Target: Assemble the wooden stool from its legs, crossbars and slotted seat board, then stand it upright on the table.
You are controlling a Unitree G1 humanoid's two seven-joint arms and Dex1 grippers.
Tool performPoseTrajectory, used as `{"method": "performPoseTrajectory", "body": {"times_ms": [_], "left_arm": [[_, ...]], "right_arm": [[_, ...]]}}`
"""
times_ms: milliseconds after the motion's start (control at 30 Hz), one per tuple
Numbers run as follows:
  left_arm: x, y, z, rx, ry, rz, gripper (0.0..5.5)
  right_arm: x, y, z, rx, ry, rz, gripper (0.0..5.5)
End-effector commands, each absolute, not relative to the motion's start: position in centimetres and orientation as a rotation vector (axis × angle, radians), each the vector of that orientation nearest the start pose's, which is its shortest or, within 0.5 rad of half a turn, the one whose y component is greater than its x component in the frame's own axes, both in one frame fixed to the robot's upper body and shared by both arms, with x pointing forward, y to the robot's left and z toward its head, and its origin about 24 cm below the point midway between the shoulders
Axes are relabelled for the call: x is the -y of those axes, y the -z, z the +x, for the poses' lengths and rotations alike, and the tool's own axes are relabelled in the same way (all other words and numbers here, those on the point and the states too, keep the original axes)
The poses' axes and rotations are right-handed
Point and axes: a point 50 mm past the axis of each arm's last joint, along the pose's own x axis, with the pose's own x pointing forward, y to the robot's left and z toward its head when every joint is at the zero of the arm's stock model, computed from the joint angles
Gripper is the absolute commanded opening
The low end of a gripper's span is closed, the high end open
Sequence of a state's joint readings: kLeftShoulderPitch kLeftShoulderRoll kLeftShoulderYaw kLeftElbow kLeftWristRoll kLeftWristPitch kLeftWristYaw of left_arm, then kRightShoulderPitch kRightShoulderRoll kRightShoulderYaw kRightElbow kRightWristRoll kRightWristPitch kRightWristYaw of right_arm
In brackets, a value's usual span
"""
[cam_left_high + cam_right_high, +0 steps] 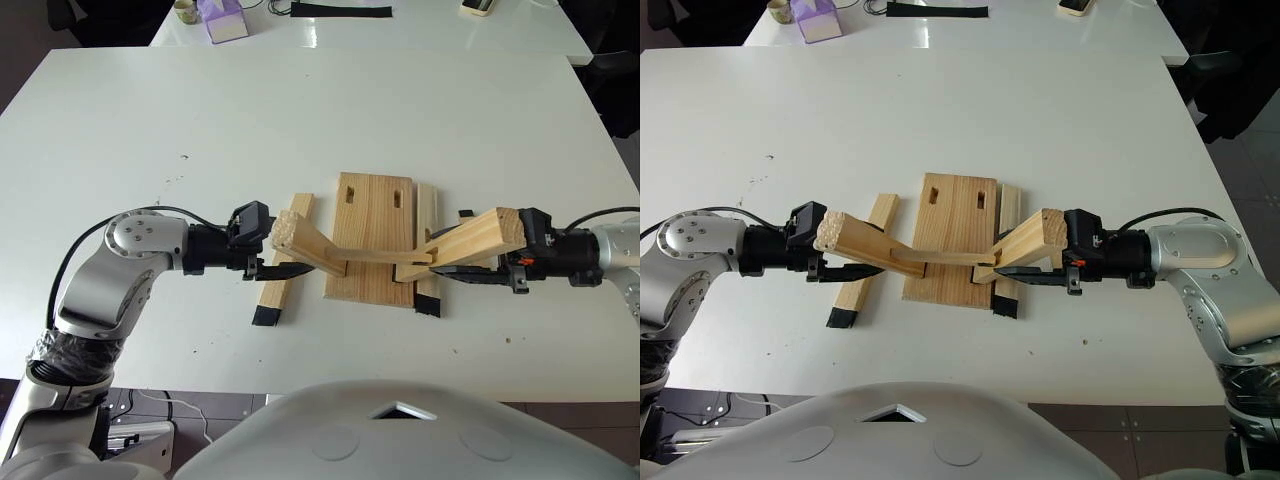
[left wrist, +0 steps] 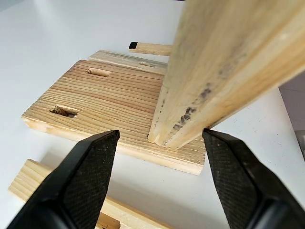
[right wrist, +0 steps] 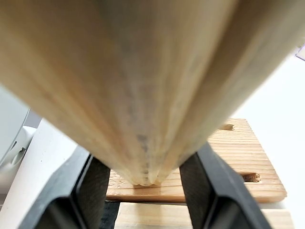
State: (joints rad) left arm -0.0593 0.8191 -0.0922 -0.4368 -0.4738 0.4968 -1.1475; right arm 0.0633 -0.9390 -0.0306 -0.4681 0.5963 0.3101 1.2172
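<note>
The slotted seat board [image 1: 372, 215] lies flat at mid-table. On its near end stands a shallow V of two wooden legs joined by a thin crossbar [image 1: 375, 258]. My left gripper [image 1: 295, 267] is part open around the left leg [image 1: 300, 240], whose outer end tilts up. My right gripper [image 1: 445, 272] is shut on the right leg [image 1: 475, 238], tilted the opposite way. In the right wrist view that leg [image 3: 138, 86] sits tight between the black fingers [image 3: 93, 191]. In the left wrist view the left leg [image 2: 214, 71] points down toward the seat board [image 2: 105, 100].
A loose leg with a black tip [image 1: 283, 280] lies left of the board, and another [image 1: 428, 290] lies along its right edge. The white table [image 1: 300, 120] is bare behind. A second table at the back carries a purple box [image 1: 222, 18] and a cup [image 1: 185, 10].
</note>
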Motion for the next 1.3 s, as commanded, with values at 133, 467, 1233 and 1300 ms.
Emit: {"method": "performPoseTrajectory", "body": {"times_ms": [133, 467, 1233, 1300], "left_arm": [[-15.6, -12.1, 20.2, -0.318, 1.448, 0.281, 3.24], [-15.4, -11.9, 20.9, -0.32, 1.404, 0.248, 3.24], [-14.3, -12.2, 21.2, -0.305, 1.429, 0.305, 3.24], [-14.0, -12.6, 21.3, -0.286, 1.438, 0.304, 3.24]], "right_arm": [[19.2, -12.3, 18.7, -0.327, -1.496, -0.327, 2.01], [19.3, -11.8, 18.3, -0.342, -1.518, -0.358, 2.01], [17.4, -12.4, 18.9, -0.325, -1.59, -0.394, 2.01], [17.6, -12.0, 19.3, -0.366, -1.583, -0.375, 2.01]]}}
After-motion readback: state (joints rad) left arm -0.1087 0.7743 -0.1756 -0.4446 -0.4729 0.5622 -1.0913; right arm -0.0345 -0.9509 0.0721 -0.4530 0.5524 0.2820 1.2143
